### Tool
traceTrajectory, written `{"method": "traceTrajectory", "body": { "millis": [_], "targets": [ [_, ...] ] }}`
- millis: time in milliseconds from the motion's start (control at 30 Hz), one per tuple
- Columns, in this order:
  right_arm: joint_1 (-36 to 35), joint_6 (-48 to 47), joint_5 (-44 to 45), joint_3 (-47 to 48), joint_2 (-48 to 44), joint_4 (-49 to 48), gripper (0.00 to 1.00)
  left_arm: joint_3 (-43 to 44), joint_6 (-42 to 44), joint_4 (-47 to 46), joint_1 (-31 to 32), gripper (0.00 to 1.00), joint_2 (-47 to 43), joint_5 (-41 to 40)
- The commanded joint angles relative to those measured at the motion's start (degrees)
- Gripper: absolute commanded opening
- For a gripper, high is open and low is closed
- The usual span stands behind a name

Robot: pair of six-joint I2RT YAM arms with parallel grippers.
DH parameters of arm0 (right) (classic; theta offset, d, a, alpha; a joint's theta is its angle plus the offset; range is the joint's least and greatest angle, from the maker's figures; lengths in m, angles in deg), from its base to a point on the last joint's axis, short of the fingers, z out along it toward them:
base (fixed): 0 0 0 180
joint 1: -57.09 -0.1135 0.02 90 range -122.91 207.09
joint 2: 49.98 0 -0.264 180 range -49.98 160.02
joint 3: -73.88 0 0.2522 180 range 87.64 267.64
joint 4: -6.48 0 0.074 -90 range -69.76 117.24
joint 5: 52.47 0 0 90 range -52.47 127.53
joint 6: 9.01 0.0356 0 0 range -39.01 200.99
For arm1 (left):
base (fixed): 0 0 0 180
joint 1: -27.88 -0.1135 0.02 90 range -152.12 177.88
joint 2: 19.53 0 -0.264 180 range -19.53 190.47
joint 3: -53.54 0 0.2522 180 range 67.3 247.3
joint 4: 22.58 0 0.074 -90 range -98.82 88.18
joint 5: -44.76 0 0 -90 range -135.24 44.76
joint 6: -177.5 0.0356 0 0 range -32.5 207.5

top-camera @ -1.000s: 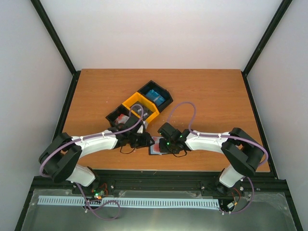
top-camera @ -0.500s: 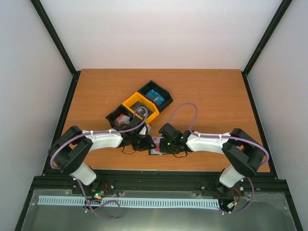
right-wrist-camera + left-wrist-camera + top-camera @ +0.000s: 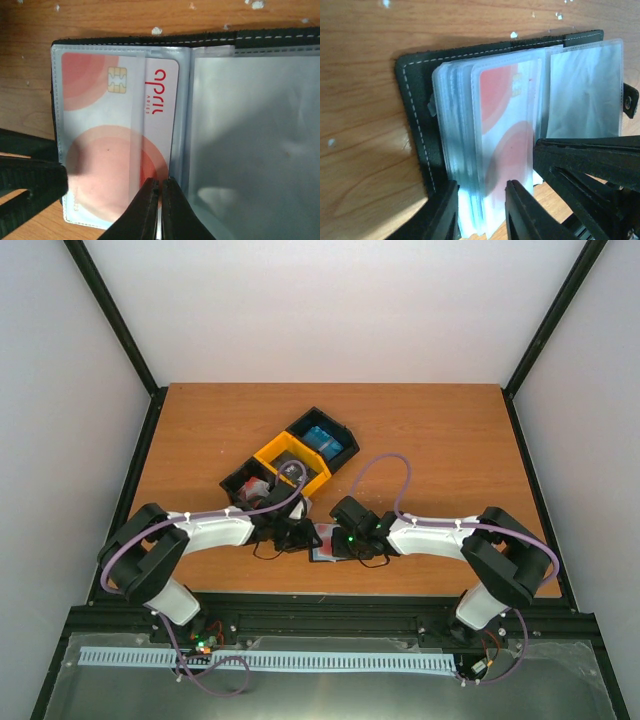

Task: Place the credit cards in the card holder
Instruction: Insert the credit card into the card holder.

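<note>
The black card holder (image 3: 324, 546) lies open near the table's front edge, between both grippers. In the right wrist view its clear sleeves (image 3: 250, 140) are spread, and a red-and-white credit card (image 3: 120, 145) sits partly inside the left sleeve, its right strip uncovered. My right gripper (image 3: 160, 186) is shut, with its tips on the card's lower right edge by the fold. In the left wrist view my left gripper (image 3: 481, 212) straddles the lower edge of the sleeve stack (image 3: 465, 150), one finger (image 3: 445, 212) on each side, closing on it. The same card (image 3: 507, 125) shows through the top sleeve.
A black-and-yellow three-compartment tray (image 3: 283, 450) stands behind the arms. It holds blue cards (image 3: 322, 438) in the far bin and red-and-white cards (image 3: 256, 487) in the near bin. Purple cables loop over both arms. Black frame posts edge the table.
My left arm has shifted slightly right, with its gripper still at the card holder's left side. The right gripper has stayed on the card.
</note>
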Motion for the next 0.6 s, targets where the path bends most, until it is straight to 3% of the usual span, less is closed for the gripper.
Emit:
{"method": "traceTrajectory", "body": {
  "millis": [0,100,567],
  "targets": [
    [-0.7,0.3,-0.6,-2.3,2.6,1.5,0.05,0.8,2.0,2.8,0.5,0.24,-2.5,-1.6],
    [-0.6,0.4,-0.8,-2.2,2.8,1.3,0.06,-0.3,2.5,0.5,0.5,0.14,-2.5,0.9],
    [-0.6,0.6,-1.2,-2.3,3.2,1.0,0.06,-0.8,2.1,-3.0,0.5,0.16,0.8,3.2]
  ]
}}
